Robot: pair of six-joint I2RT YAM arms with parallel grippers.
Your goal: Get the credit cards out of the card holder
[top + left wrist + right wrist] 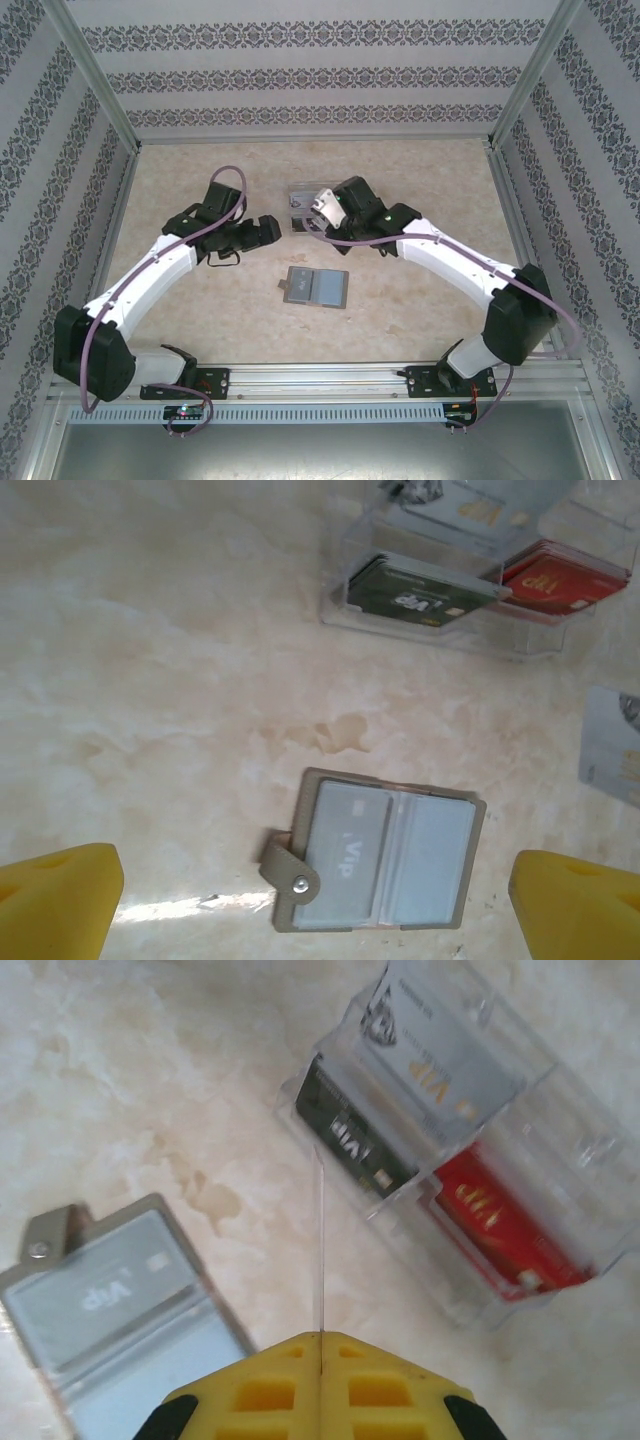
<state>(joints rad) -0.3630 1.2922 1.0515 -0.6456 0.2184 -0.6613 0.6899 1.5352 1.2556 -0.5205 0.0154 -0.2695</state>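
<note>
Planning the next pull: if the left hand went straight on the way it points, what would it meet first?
Probably the open card holder, lying on the table dead ahead of the left hand; depth is unclear.

A clear plastic box (pixel 585 1135) (four compartments) sits on the beige marbled table (pixel 120 1080), between patterned walls (pixel 300 80).

Card holder (pixel 316 287) lies open mid-table (pixel 200 170), bare surface on all sides, so you can drop straight onto it. Behind it sits the clear box (pixel 298 215). The right gripper (pixel 320 1338), pinching a grey card (pixel 610 745), hangs over the box and blocks it from above. Left gripper (pixel 315 910), jaws wide, crowds the box's left. Walls (pixel 50 150) close off left, right and far.
</note>
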